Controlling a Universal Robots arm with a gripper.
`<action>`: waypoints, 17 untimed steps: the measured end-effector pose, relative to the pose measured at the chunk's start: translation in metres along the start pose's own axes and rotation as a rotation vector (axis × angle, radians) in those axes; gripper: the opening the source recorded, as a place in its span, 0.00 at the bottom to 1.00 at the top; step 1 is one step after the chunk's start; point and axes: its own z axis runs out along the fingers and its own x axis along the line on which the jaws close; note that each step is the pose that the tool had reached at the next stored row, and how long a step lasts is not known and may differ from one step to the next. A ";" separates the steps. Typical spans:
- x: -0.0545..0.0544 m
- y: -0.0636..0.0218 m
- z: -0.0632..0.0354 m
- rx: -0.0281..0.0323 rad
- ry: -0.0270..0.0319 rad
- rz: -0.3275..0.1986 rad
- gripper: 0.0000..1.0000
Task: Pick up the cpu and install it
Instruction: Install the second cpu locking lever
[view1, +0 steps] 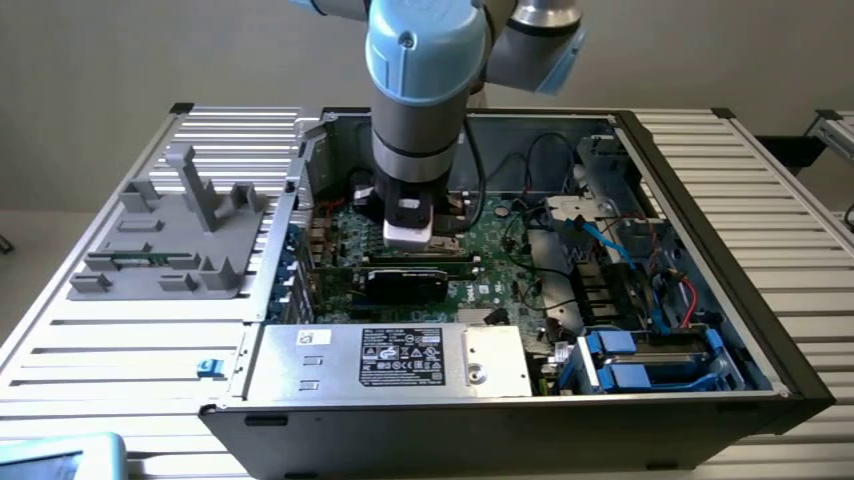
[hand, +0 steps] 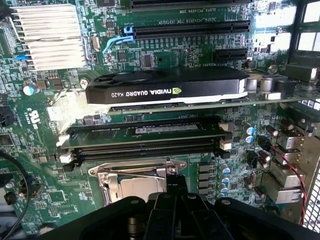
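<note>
My gripper (hand: 176, 184) is shut, its dark fingertips pressed together with nothing visible between them. It hangs low over the green motherboard, at the edge of the socket's metal frame (hand: 120, 172). Inside that frame lies a pale silver-grey flat face (hand: 135, 190) that looks like the cpu. The gripper body hides its near part. In the exterior view the arm reaches straight down into the open computer case, with the gripper (view1: 407, 240) just behind the black graphics card (view1: 420, 280).
The black graphics card (hand: 165, 87) and two long memory slots (hand: 145, 131) stand just beyond the socket. A finned heatsink (hand: 47, 35) sits farther off. A power supply (view1: 387, 358), cables, blue drive bays (view1: 654, 360) and the case walls crowd the board. A grey parts fixture (view1: 174, 240) stands outside, at the exterior view's left.
</note>
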 end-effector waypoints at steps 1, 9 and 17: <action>0.000 0.0005 0.0010 0.0001 -0.0004 0.000 0.11; -0.004 0.0035 0.0062 0.0004 -0.0013 0.001 0.11; -0.007 0.0055 0.0078 0.0013 -0.0019 0.001 0.11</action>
